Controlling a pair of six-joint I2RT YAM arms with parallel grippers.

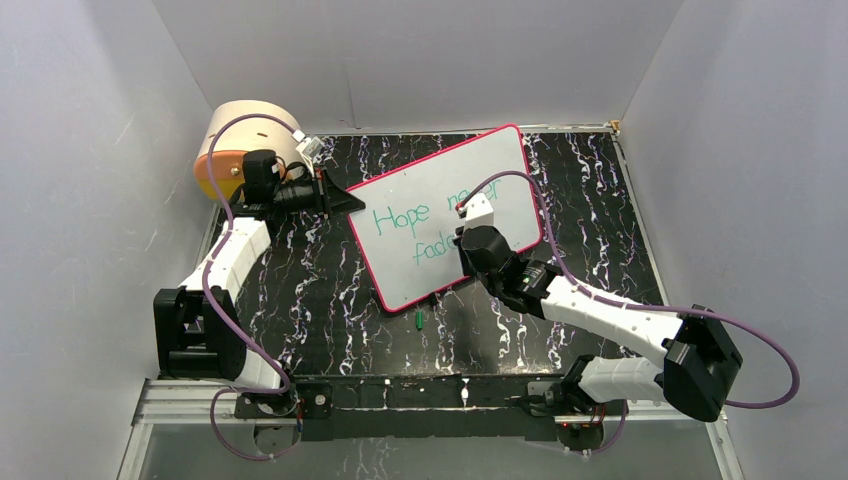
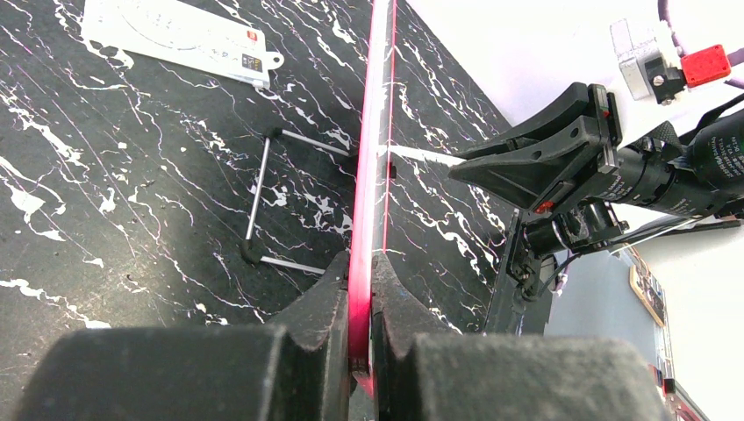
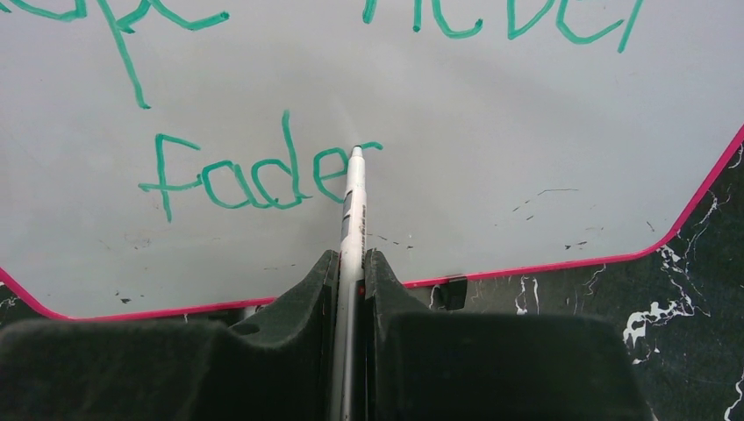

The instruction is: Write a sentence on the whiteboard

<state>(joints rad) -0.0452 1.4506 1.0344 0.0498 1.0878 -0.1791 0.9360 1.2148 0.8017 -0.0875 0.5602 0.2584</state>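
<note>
The whiteboard [image 1: 500, 165], white with a pink-red rim, stands tilted across the middle of the table. My left gripper [image 1: 342, 200] is shut on the rim at its left edge, and the pink rim [image 2: 375, 105] runs up from between the left gripper's [image 2: 360, 272] jaws. My right gripper [image 3: 351, 256] is shut on a white pen [image 3: 353, 210]. The pen's tip rests on the board at a short stroke just after "fade". The teal sentence [image 3: 254, 180] reads "Hope never" above "fade". From above, the right gripper [image 1: 465, 235] covers part of the words.
A green pen cap [image 1: 419, 320] lies on the black marbled table below the board. A tan round roll [image 1: 250, 140] sits at the back left. A white printed card [image 2: 184, 35] and a wire stand [image 2: 259, 189] lie behind the board. White walls enclose the table.
</note>
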